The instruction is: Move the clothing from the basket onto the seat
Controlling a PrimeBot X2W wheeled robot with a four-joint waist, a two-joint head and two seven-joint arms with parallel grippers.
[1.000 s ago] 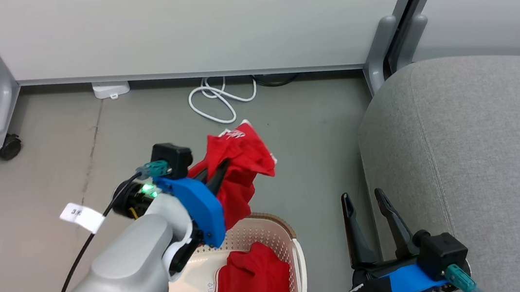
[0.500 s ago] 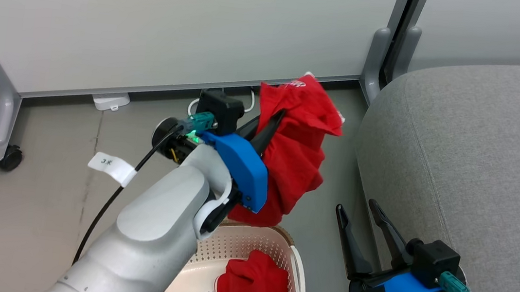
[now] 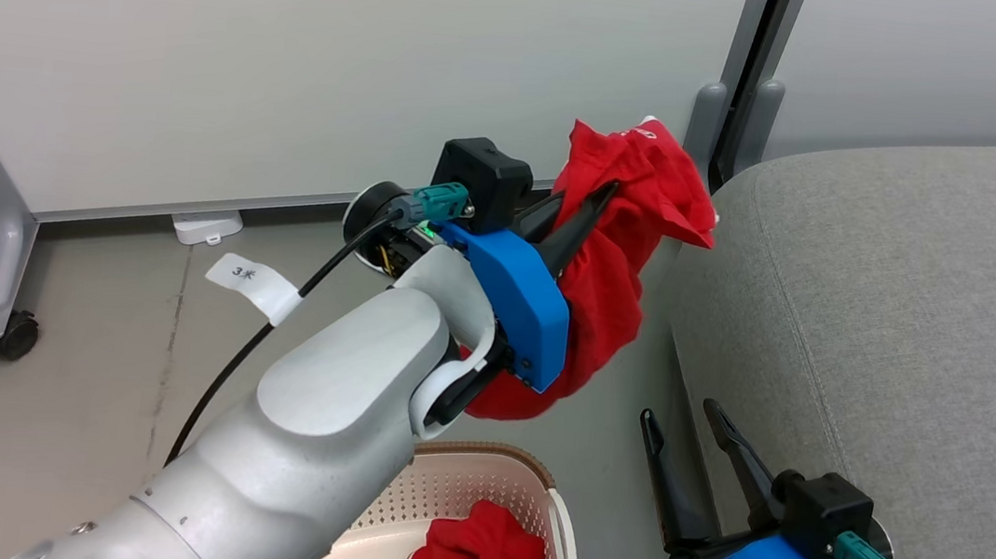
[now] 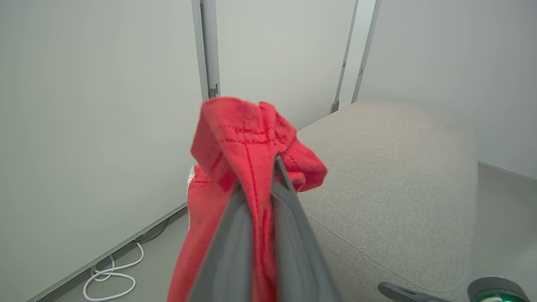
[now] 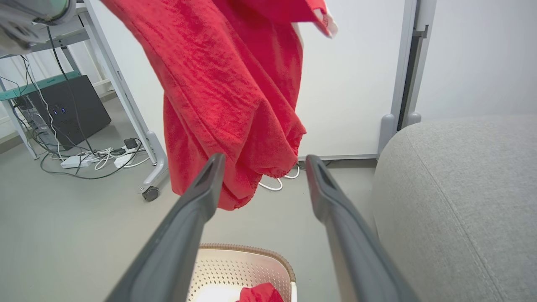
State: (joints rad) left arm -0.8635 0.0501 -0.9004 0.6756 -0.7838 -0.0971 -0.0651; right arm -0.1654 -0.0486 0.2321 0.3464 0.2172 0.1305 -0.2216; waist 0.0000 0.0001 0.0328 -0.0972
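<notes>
One red garment [image 3: 617, 265] hangs long-axis downward | left pincer [image 3: 584, 197] clenching it (right pincer [image 3: 678, 411] spread)

Grey floor [image 3: 69, 418] — basket [image 3: 492, 495], looped white cable [image 4: 110, 274] and a caster [image 3: 11, 335] rest on it.

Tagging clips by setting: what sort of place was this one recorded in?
Probably a lab or office test space, not a home: white partition panels on grey wheeled legs, a black computer tower with power strips and loose cables, and a bare grey floor beside the seat.
</notes>
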